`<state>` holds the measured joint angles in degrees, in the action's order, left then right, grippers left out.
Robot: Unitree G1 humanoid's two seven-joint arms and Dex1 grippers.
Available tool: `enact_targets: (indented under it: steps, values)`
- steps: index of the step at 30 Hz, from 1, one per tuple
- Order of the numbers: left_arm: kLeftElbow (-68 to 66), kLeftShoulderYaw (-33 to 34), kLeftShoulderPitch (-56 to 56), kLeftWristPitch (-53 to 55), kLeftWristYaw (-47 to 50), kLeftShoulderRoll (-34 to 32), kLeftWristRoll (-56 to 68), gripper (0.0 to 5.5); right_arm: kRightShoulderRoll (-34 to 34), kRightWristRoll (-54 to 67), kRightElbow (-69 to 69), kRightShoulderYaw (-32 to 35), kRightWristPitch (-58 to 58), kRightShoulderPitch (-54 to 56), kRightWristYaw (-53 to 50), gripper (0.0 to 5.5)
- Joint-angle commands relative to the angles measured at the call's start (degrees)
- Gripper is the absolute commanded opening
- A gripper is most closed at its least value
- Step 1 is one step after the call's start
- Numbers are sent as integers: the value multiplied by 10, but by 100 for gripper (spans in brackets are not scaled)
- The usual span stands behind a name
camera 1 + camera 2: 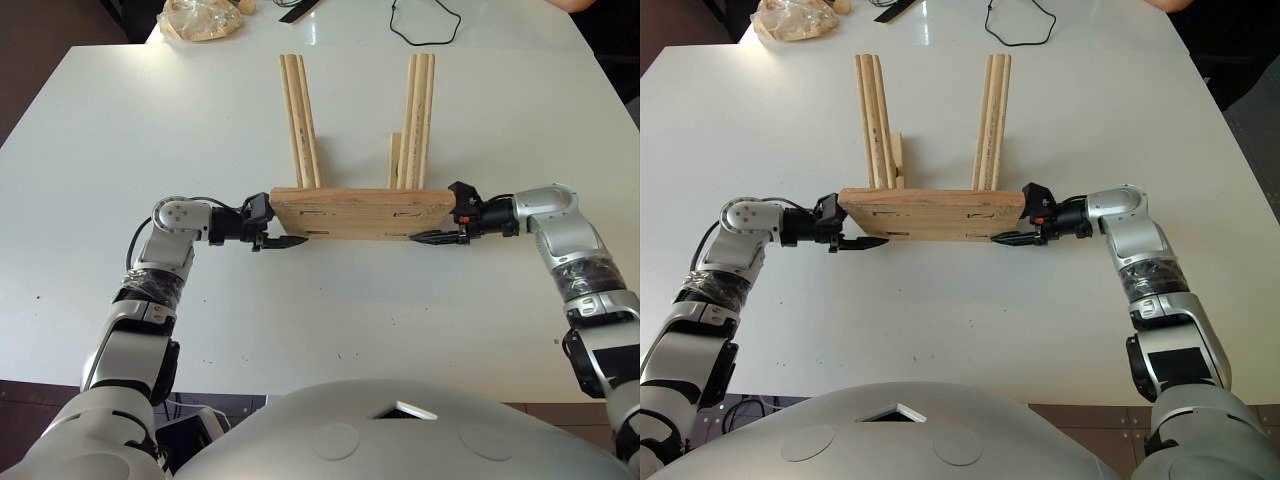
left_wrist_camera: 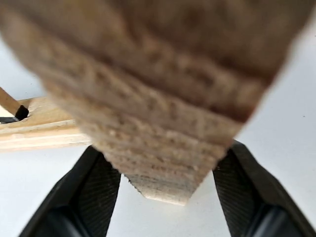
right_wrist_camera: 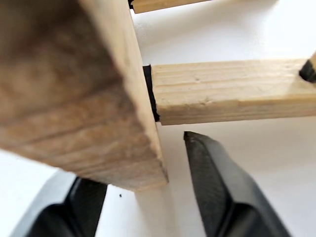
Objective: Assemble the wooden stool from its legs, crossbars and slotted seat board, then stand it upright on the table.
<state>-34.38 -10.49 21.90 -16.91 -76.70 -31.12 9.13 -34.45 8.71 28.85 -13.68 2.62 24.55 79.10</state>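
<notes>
The right hand [image 1: 442, 218] sits at the right end of the seat board [image 1: 360, 213]. Its fingers [image 3: 217, 187] are apart, one on each side of the board's end, and the right wrist view shows bare counter between one finger and the wood. The left hand [image 1: 278, 226] is at the board's left end. The wood there is a blur close to the wrist camera, and this hand does not grip it yet.

The board stands on its long edge in the middle of the counter [image 1: 340, 310], its slotted face turned to the near side. From its back, the left legs [image 1: 300, 120] and the right legs [image 1: 418, 120] run toward the far edge. A short piece of wood [image 1: 397, 158] shows just left of the right legs, and what it joins is hidden behind the board.

The counter is white and smooth. Near its far edge lie a crumpled clear bag [image 1: 200, 18] on the left and a looped black cable [image 1: 425, 20] right of middle. A dark strap [image 1: 300, 8] between them is cut off by the picture's edge. Dark floor shows beyond the counter's left and right sides.
</notes>
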Motion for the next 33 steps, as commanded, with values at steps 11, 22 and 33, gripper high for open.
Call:
enact_targets:
  steps: [11,22,33]
  values:
    - [69,18,5,127,-46,-12,50,146,5,11,-5,5,6,9,36,150]
    - [420,242,3,579,386,36,778,145,35,636,-448,188,453,-44,-233,150]
    - [561,219,95,270,765,183,1037,146,163,989,-526,183,181,74,-635,149]
